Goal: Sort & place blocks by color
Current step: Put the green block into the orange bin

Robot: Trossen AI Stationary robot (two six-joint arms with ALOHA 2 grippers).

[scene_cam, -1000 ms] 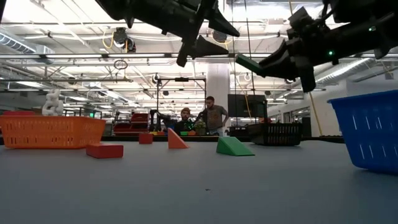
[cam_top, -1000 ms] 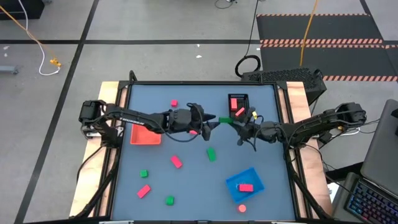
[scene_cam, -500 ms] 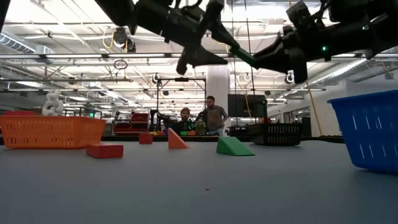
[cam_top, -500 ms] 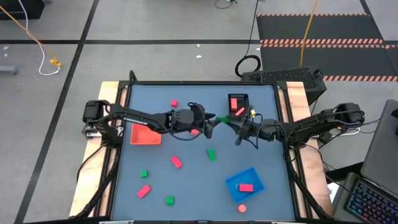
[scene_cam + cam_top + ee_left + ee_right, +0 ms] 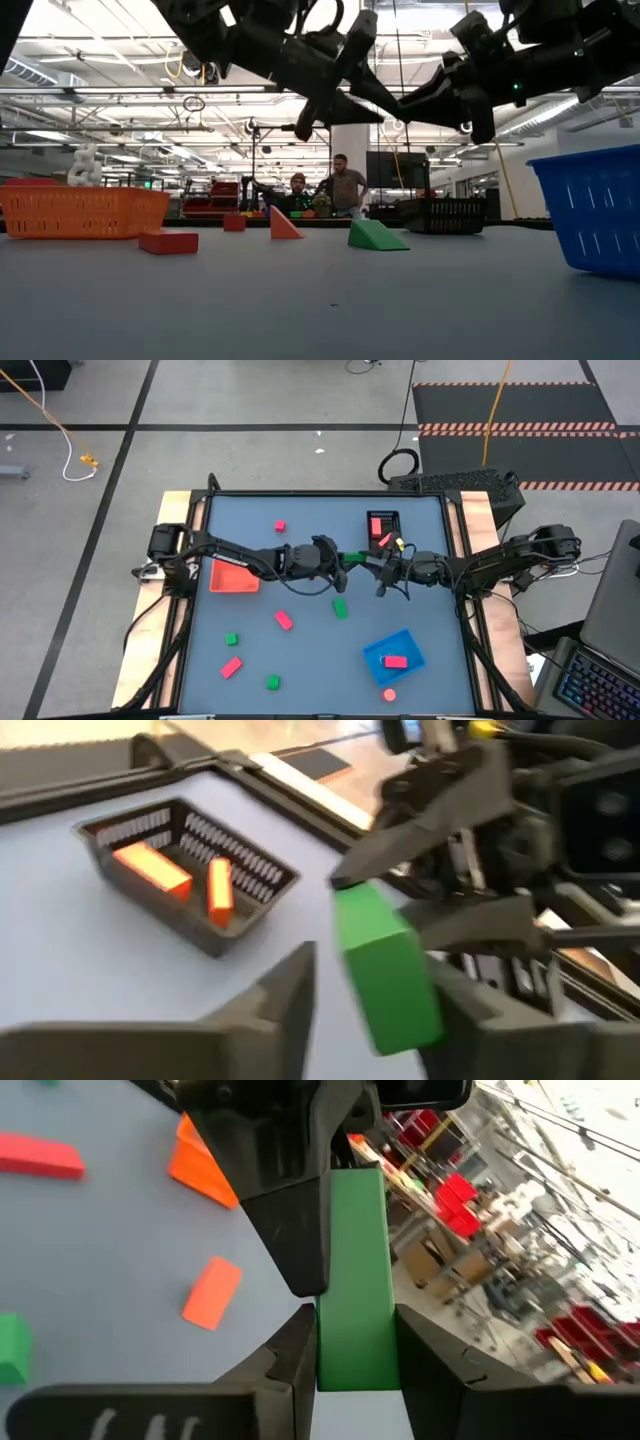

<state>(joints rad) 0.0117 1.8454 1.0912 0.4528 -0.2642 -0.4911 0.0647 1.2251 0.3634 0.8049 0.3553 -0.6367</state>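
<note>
A green block, a short bar, hangs in the air over the table's middle, between my two grippers. My right gripper reaches in level from the table's right and is shut on it. My left gripper comes level from the table's left, open. Its two fingers stand on either side of the block's free end, with a narrow gap showing at one finger. In the low view both grippers meet high above the table around the block. My right gripper pinches the green block's end nearest its wrist between its two fingers, on two opposite long faces. The fingers come level from the table's right and lie along the bar. The block is clear of the table and sticks out toward my left gripper. My left gripper has one finger close against the block's side; whether it touches I cannot tell.
An orange-red tray lies at the left, a black tray with red blocks at the far right, and a blue tray with one red block at the near right. Loose pink, red and green blocks lie scattered on the table. People stand far behind.
My left gripper has moved down and toward the table's right, onto the green block's free end, and its fingers have narrowed around it. My right gripper has kept the block in the air at nearly the same spot, tipping slightly.
</note>
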